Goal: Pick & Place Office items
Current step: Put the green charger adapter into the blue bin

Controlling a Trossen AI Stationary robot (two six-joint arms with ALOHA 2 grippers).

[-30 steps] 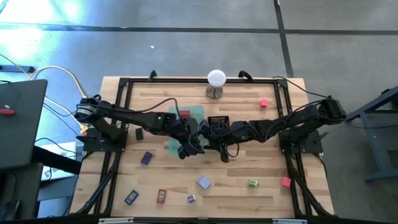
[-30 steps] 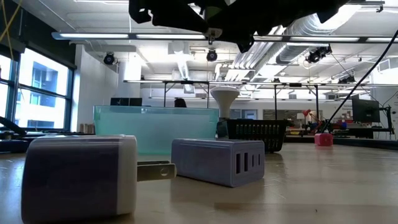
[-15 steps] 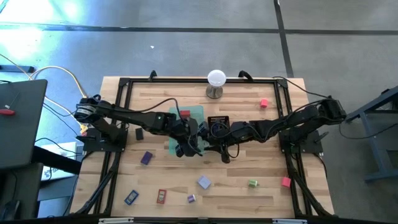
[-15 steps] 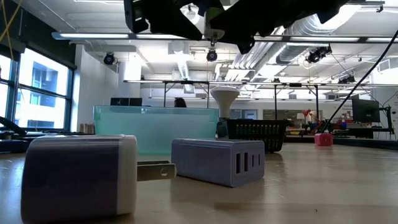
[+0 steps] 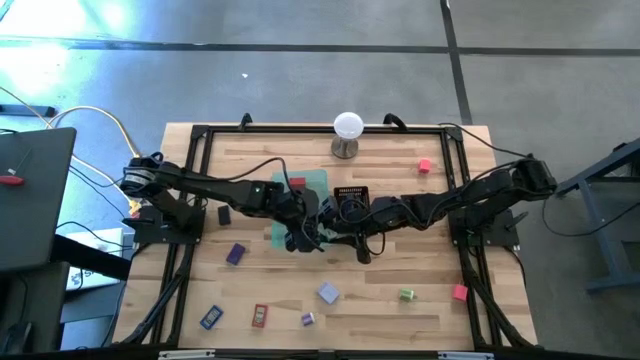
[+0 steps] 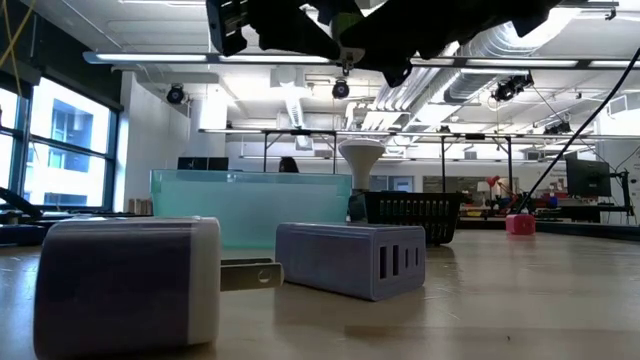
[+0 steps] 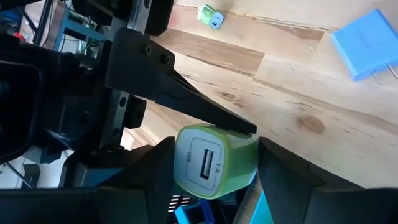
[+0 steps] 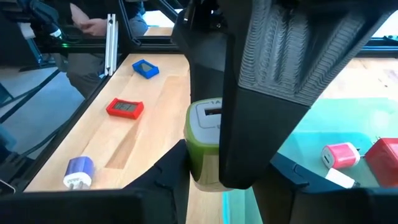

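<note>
A green charger block (image 7: 214,163) with a USB port hangs above the table's middle, over the near edge of the translucent green tray (image 5: 315,180). Both grippers meet on it. My left gripper (image 5: 300,238) comes from the table's left and my right gripper (image 5: 326,236) from its right. Each is shut on the block (image 8: 202,146). In the low view they show only as dark shapes at the top (image 6: 340,35). In the tray lie a pink charger (image 8: 339,155) and a red item (image 8: 382,152). My left gripper pinches the green charger between its two fingers by two opposite sides (image 7: 181,165), the port face toward its wrist. The fingers slant down from the table's left. The block hangs clear of table and tray. My right gripper comes from the table's right, slanting slightly down. One finger (image 7: 186,93) lies on the block's upper face (image 7: 239,132). The block and my left gripper's finger (image 8: 261,93) hide the other one.
A black mesh tray (image 5: 352,192) and a white ball on a stand (image 5: 347,126) are at the back. Loose items lie near the front: a lavender charger (image 5: 328,293), green (image 5: 406,294), red (image 5: 459,292), red flat (image 5: 260,316), blue (image 5: 211,317), purple (image 5: 235,253).
My left gripper has stayed in place, rolled about its own pointing line, and drawn its fingers in onto the green charger. My right gripper has kept still with the block, which stays clear of the table.
</note>
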